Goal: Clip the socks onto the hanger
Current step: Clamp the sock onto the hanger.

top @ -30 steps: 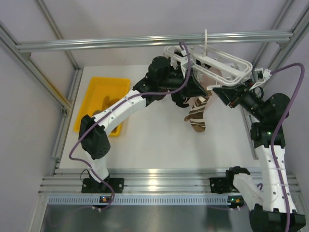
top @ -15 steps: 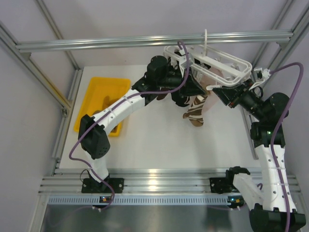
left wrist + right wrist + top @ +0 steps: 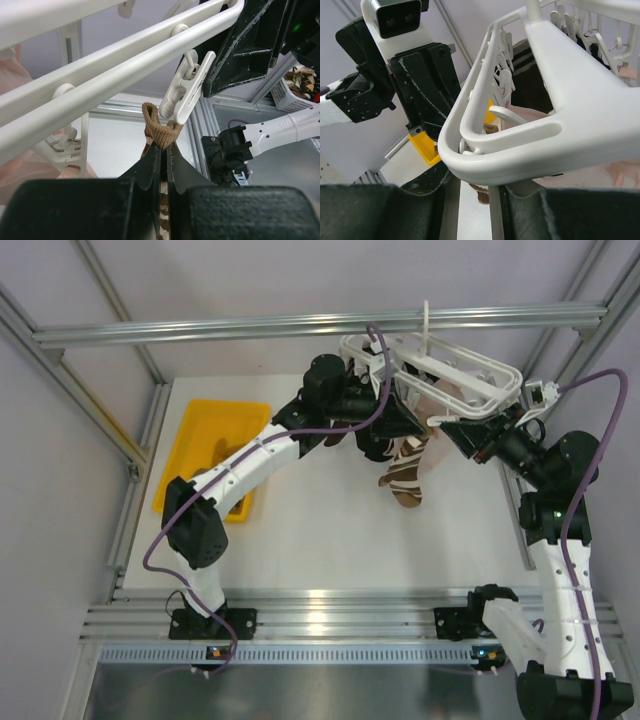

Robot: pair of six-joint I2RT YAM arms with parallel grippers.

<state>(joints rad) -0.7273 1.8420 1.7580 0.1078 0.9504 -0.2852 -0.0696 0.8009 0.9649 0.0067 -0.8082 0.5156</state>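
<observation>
The brown striped sock [image 3: 159,131] hangs off the table under the hanger [image 3: 125,60]. Its cuff pokes up above the closed fingertips of the left gripper [image 3: 163,150], which pinches it tight just below the folded edge; the rest of the sock dangles beneath, as the overhead view shows. The cuff's tip sits right at the lower end of one white clip [image 3: 186,92], touching it or a hair short of it, and I cannot tell whether the clip's mouth is parted.

The right gripper [image 3: 470,202] is at the hanger's rounded corner, one black finger just beside the clip's upper tail. From these views I cannot tell whether it is closed on the frame, on the clip, or on neither.

To do this step well, I judge that the cuff must go up between the clip's lips, not beside them. That calls for a short, straight lift in line with the clip, made only while the mouth is open. The left grip should be released only once the clip has bitten.

The risk is that the clip swings on its link and the soft cuff folds past it. A pale pink sock [image 3: 440,395] hangs on the frame nearby, and a yellow tray [image 3: 200,430] lies well apart at the left
</observation>
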